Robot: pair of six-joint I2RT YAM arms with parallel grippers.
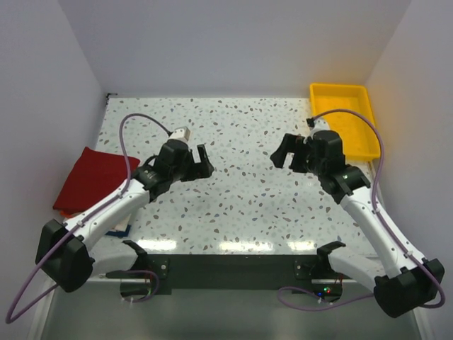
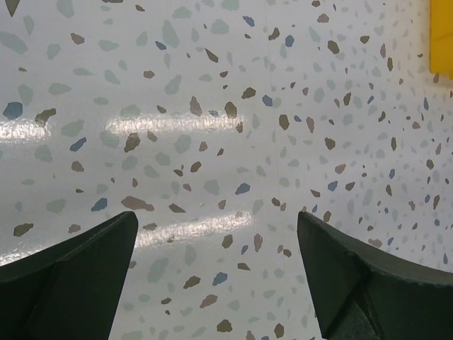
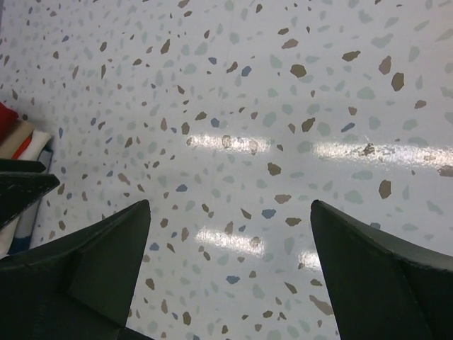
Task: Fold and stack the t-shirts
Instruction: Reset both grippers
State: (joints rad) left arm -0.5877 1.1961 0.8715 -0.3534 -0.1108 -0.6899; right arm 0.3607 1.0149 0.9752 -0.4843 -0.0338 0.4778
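Observation:
A folded dark red t-shirt [image 1: 90, 177] lies on top of a stack at the table's left edge. Tan, orange and blue edges of other folded shirts [image 1: 120, 230] peek out beneath it under the left arm. The stack's edge also shows at the far left of the right wrist view [image 3: 18, 138]. My left gripper [image 1: 203, 164] is open and empty, held above the bare table right of the stack. My right gripper [image 1: 284, 154] is open and empty, above the table's middle right. Both wrist views show only speckled tabletop between the fingers.
A yellow plastic tray [image 1: 345, 117] stands at the back right corner, behind the right gripper; its corner shows in the left wrist view [image 2: 442, 39]. White walls close in the speckled table [image 1: 241, 205] at back, left and right.

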